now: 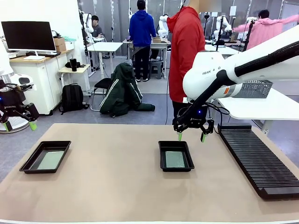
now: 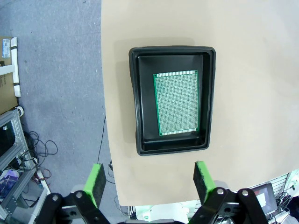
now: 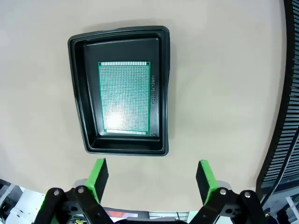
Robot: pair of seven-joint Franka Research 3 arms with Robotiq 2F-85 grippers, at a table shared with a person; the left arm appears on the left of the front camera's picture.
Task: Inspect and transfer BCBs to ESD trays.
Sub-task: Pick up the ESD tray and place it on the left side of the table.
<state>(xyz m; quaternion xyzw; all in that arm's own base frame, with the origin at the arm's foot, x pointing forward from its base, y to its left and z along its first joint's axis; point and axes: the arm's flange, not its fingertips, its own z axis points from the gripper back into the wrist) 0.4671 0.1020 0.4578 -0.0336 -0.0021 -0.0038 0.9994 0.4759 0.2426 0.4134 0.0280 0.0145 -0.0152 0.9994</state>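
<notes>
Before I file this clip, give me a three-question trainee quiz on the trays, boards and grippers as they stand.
1. True or false: each shallow black rectangular plastic tray, the left one and the middle one, holds one thin flat green circuit board.
2. Which gripper hangs just above the far edge of the middle tray? A. left gripper B. right gripper
3. Fill in: the long black ribbed rack lies along the table's ____ side, as the robot sees it.

Key: 1 true. 2 B. 3 right.
</notes>
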